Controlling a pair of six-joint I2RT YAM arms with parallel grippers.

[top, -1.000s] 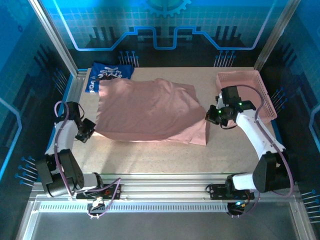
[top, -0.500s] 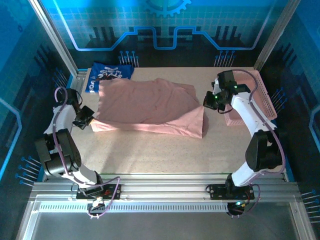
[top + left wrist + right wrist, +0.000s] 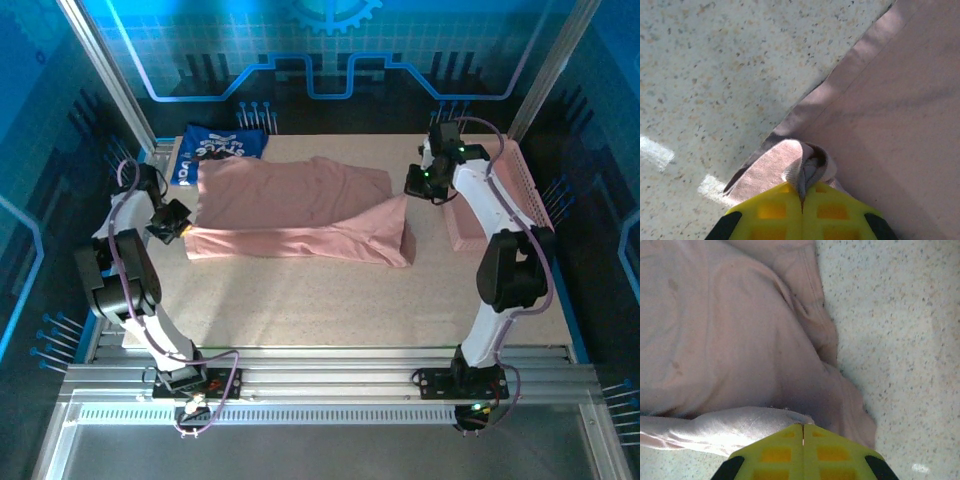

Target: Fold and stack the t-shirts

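- both mine are clamped on the pink t-shirt [image 3: 300, 205]. left gripper [image 3: 801, 192]: jaws closed, a bunched bit of hem squeezed between the yellow pads [image 3: 772, 210].
- right gripper [image 3: 803, 432]: closed too, a rolled fold of the same cloth pinched at the tips.
- where it is: pink tee lies mid-table [image 3: 300, 295], spread left to right. i hold its left near corner w/ the left and its right end w/ the right, just beside the basket [image 3: 470, 230].
- near edge looks doubled toward the far side, so i'd call the 1st fold abt half made.
- navy t-shirt [image 3: 218, 148] is at the far left corner, folded small. pink's far left corner touches it and prob overlaps it.
- handling, my read: light, limp, zero stiffness. it sags btwn the 2 grip pts and won't hold any shape i don't lay flat.
- not fragile, so a hard pinch is fine. the risk is slip: thin knit, small bite, esp. the left, where only a nub of hem is in the jaws.
- cloth prob drags on the speckled top, so lift clear before moving it or the lower layer bunches.
- where to grab: hems and corners, both layers at once. a mid-panel pinch just tents it.
- keep both ends level and taut-ish, else the crease goes diagonal.
- navy: take it by the folded edge so it doesn't unroll when stacked.
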